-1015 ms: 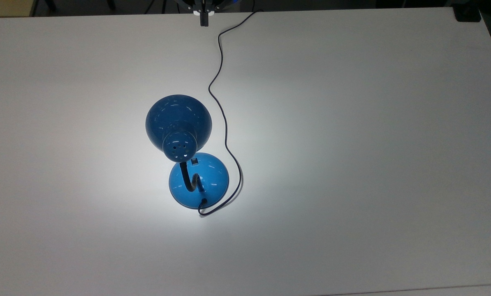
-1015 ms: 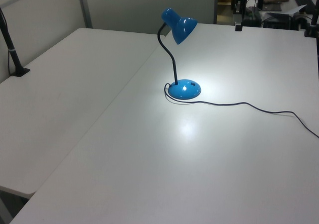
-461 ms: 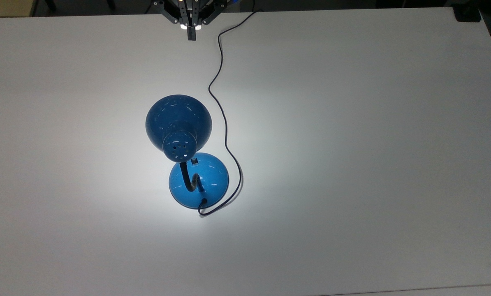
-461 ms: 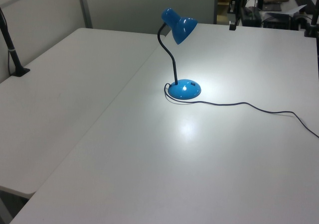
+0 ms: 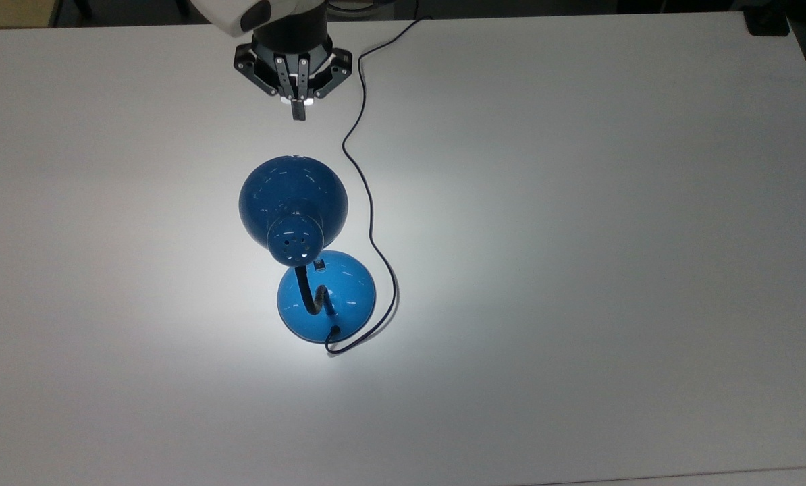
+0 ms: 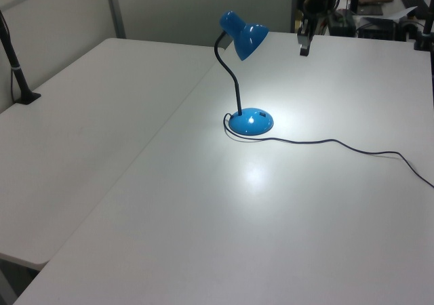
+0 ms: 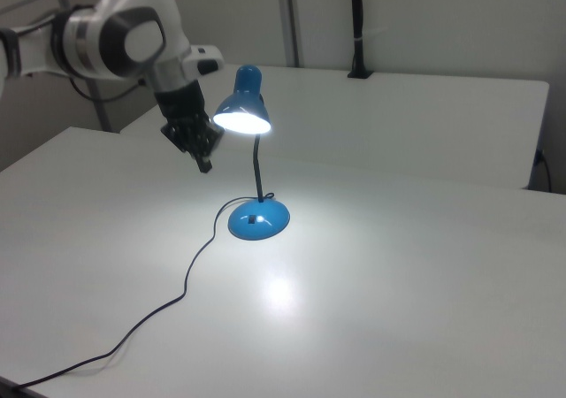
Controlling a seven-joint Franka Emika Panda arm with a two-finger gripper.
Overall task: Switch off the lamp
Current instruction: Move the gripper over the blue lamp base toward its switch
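Now lit lamp [image 5: 293,209] — near hand [image 5: 298,113], not touching, fingers pressed together

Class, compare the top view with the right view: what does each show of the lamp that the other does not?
Top view alone: the vent holes on the shade's crown. Right view alone: the glowing underside of the shade, so the lamp is lit, and the upright gooseneck. Both: the blue base, the cord, the claw apart from the lamp.
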